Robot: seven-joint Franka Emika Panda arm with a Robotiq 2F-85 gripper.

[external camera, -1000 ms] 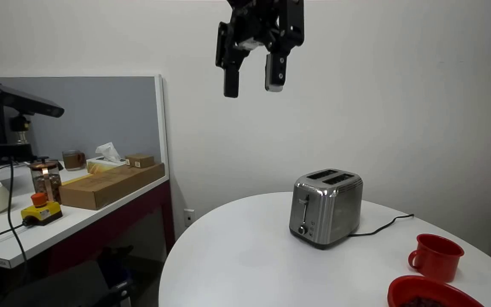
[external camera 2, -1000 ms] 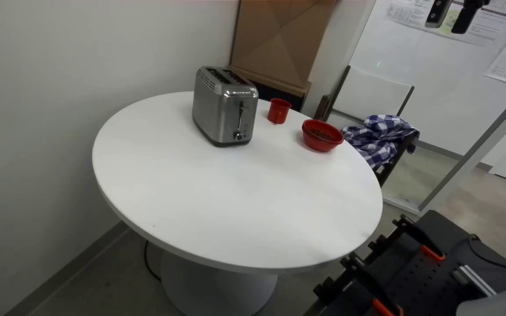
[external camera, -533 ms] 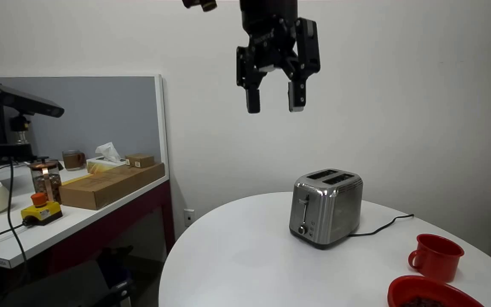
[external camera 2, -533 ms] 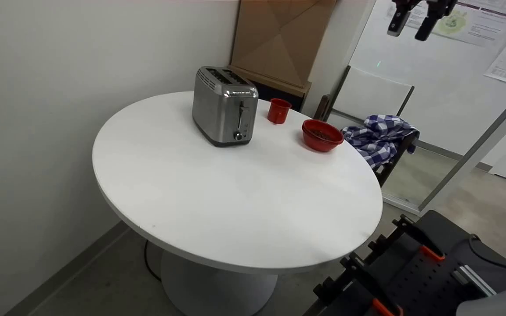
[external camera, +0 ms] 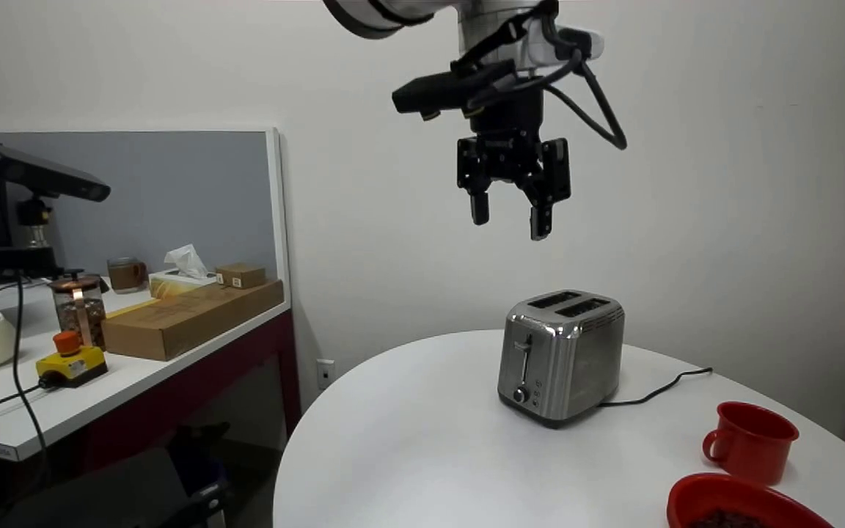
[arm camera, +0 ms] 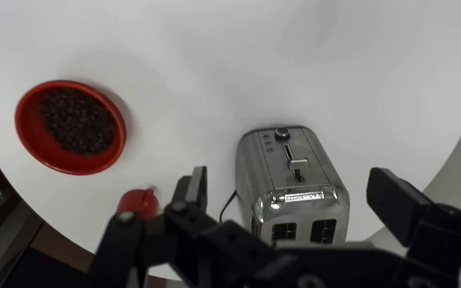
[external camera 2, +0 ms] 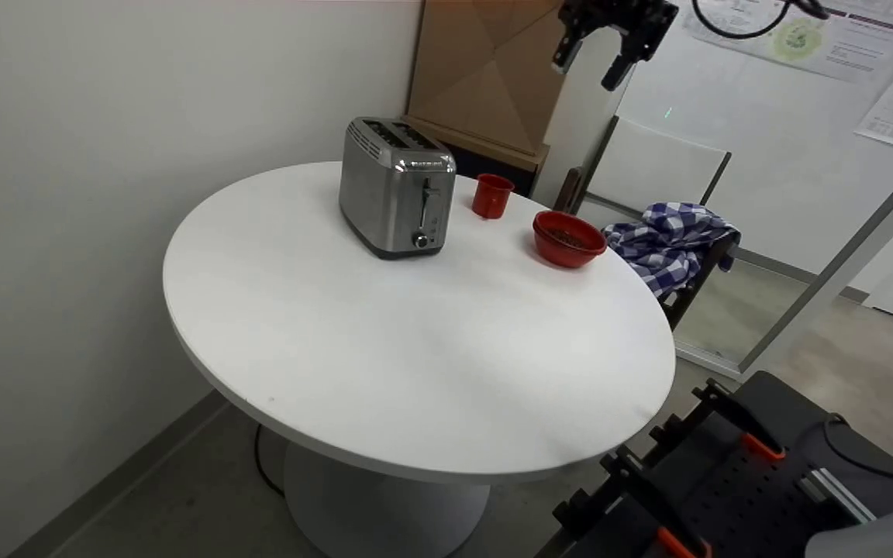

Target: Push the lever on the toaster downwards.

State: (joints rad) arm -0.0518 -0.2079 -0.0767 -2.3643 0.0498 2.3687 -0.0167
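The toaster (external camera: 587,363), brushed steel with two dark top slots, stands upright on the round white table (external camera: 393,447). It also shows in an exterior view (external camera 2: 380,190) and the wrist view (arm camera: 252,168). Its lever (arm camera: 299,163) is a small shiny tab in the upper part of the end-face slot, with a knob (arm camera: 282,133) at the slot's lower end. The lever shows small in both exterior views (external camera: 522,345) (external camera 2: 430,191). My gripper (external camera: 510,229) is open and empty, well above the toaster and pointing down. In the wrist view its fingers (arm camera: 288,176) are wide apart, with the toaster below between them.
A red mug (external camera: 752,444) and a red bowl (arm camera: 70,128) of dark beans stand on the table. The toaster's black cord (external camera: 657,392) lies beside it. A wall is behind the table. A side desk (external camera: 173,374) holds boxes and an emergency stop (external camera: 70,361).
My open gripper has come down and moved right in one exterior view, and left, toward the toaster side, in the other exterior view. The toaster, mug and bowl have not moved.
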